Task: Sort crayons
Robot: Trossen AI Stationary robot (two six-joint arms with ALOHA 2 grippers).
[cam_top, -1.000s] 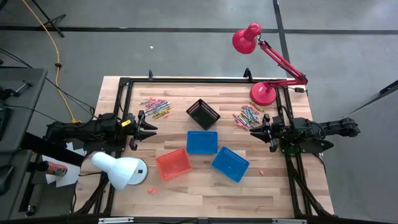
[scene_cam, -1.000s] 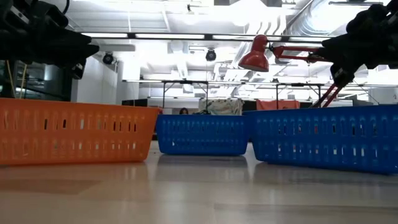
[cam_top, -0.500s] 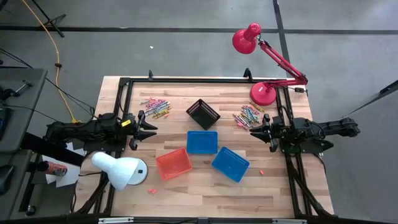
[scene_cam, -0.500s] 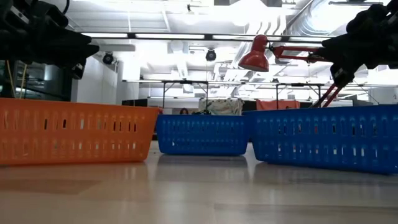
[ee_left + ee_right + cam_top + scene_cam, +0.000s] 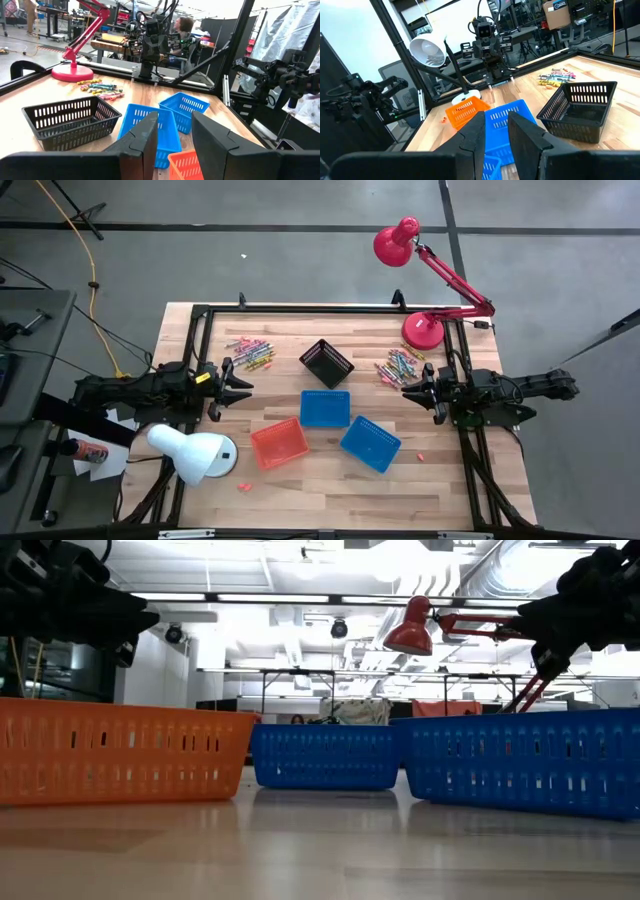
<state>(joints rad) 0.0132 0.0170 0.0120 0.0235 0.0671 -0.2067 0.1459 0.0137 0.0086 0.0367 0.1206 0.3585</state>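
Looking straight down on your table (image 5: 330, 480), the left gripper (image 5: 238, 387) sits at about nine o'clock, just inside the frame rail, with its fingers (image 5: 145, 137) parted by a narrow gap and nothing between them. Your right gripper (image 5: 408, 392) sits opposite at about three o'clock, its fingers (image 5: 472, 135) likewise a little apart and empty, tips pointing toward the table's middle. The crayons lie in two loose piles on the wood: one pile (image 5: 250, 353) toward eleven o'clock, near the left gripper but apart from it, and a second pile (image 5: 399, 366) toward two o'clock, just beside the right gripper and close to the round base of the red lamp (image 5: 424, 330). A stray pinkish crayon (image 5: 243, 487) rests near seven o'clock, and another small one (image 5: 422, 454) near four o'clock. The black basket (image 5: 326, 363) stands at twelve o'clock between the two piles. Below it at the centre you have a blue basket (image 5: 326, 408), with the orange basket (image 5: 280, 443) toward seven o'clock and a second blue basket (image 5: 370, 443) toward five o'clock, both set at an angle. From here you can tell that no basket holds crayons. A white lamp (image 5: 192, 453) hangs over the eight o'clock corner.
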